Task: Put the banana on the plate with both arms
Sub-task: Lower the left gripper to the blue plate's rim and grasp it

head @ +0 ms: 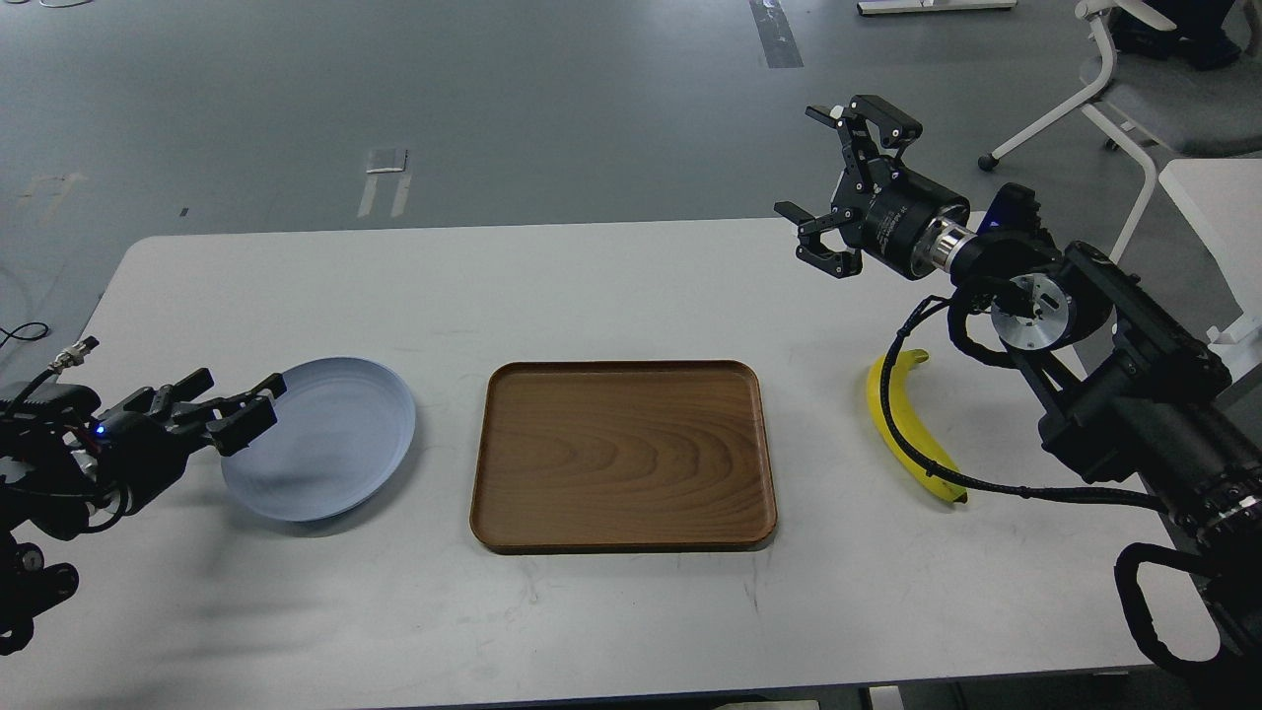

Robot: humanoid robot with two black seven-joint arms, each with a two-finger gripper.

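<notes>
Grey floor stretches behind a white rectangular table (611, 296), with a white-framed chair (1134, 99) at the upper right. On the table's middle lies a rectangular brown wooden tray (623, 454), bare. Left of it, well apart, sits the round pale blue-grey plate (335, 444); the left gripper (242, 404) hangs over the plate's left rim with its black fingers spread apart, though whether they pinch the rim cannot be told. Right of the tray, the curved bright-yellow banana (907, 434) lies flat on the table, a black cable (986, 483) crossing over it. The right gripper (838, 177) is raised above the table's far right edge, fingers spread wide, holding nothing, well apart from the banana
</notes>
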